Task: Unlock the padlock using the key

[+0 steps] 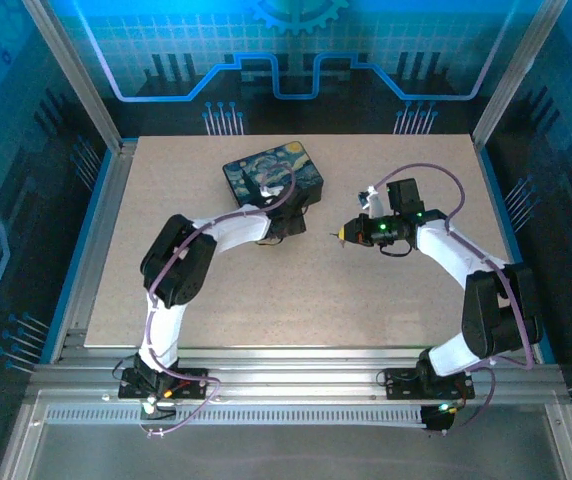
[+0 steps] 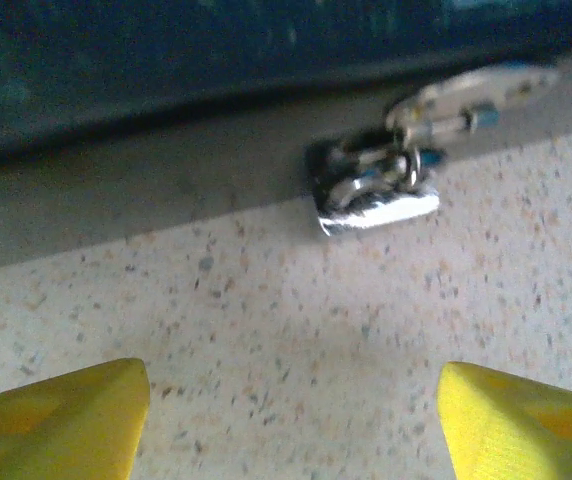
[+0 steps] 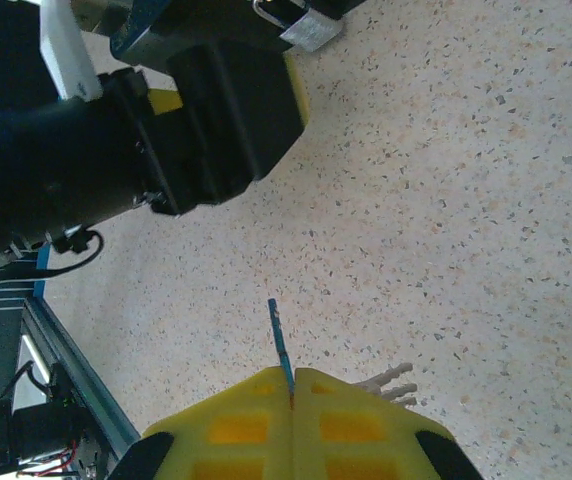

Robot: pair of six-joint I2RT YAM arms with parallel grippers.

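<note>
Left wrist: padlock at one o'clock, beyond the wide-open, empty left gripper. Best clamp its body squarely; the right gripper, pinched on the key, needs it steady

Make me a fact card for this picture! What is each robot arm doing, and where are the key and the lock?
left end effector: open, fingers apart, pointed at the padlock
right end effector: shut on the key
key: thin blade poking out between the yellow fingers
padlock: silvery, lying on the table next to the box
box: black, swirly blue-and-yellow lid, far middle of table
table: speckled beige
</note>
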